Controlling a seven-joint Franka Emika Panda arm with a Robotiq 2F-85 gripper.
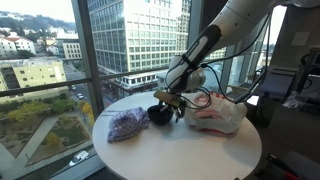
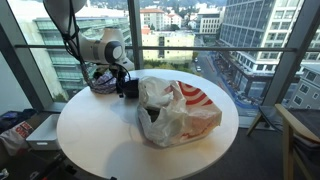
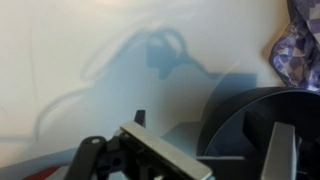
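A black bowl (image 1: 160, 114) stands on the round white table (image 1: 180, 155), between a purple patterned bundle (image 1: 126, 124) and a white plastic bag with red print (image 1: 215, 113). My gripper (image 1: 168, 98) hangs just over the bowl, jaws open and holding nothing. In the wrist view the bowl (image 3: 250, 120) fills the lower right. One fingertip (image 3: 140, 118) is outside it over the table and the other sits over its inside, so the rim lies between them around my gripper (image 3: 210, 140). The purple bundle (image 3: 305, 40) shows at the upper right. From the opposite side, my gripper (image 2: 126, 80) partly hides the bowl (image 2: 130, 90).
The plastic bag (image 2: 175, 110) takes up much of the table (image 2: 100, 140) beside the bowl; the purple bundle (image 2: 103, 78) lies behind my arm. Floor-to-ceiling windows surround the table. A chair (image 2: 298, 135) stands at the side, and bags lie on the floor (image 2: 15, 128).
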